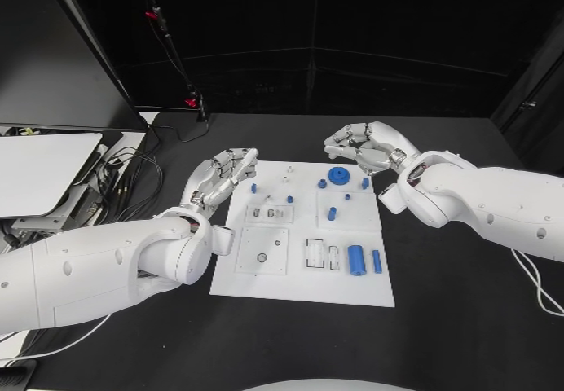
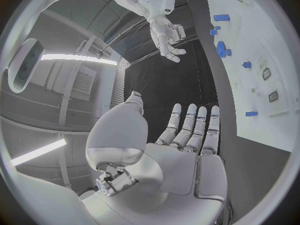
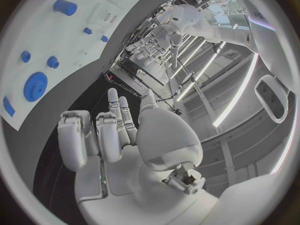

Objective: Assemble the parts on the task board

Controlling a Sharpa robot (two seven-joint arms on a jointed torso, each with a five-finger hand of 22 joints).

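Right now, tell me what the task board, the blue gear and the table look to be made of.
Task board: looks like matte white plastic or painted sheet, flat and even, with no glare.
Blue gear: probably moulded or printed plastic, solid saturated colour, toothed rim in the right wrist view, no metallic shine.
Table: black, dull, maybe a mat or laminate; the pictures leave that open.

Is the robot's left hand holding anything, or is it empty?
Empty. The left hand has its fingers straight and spread with nothing between them, and it sits beside the board, off its left edge.
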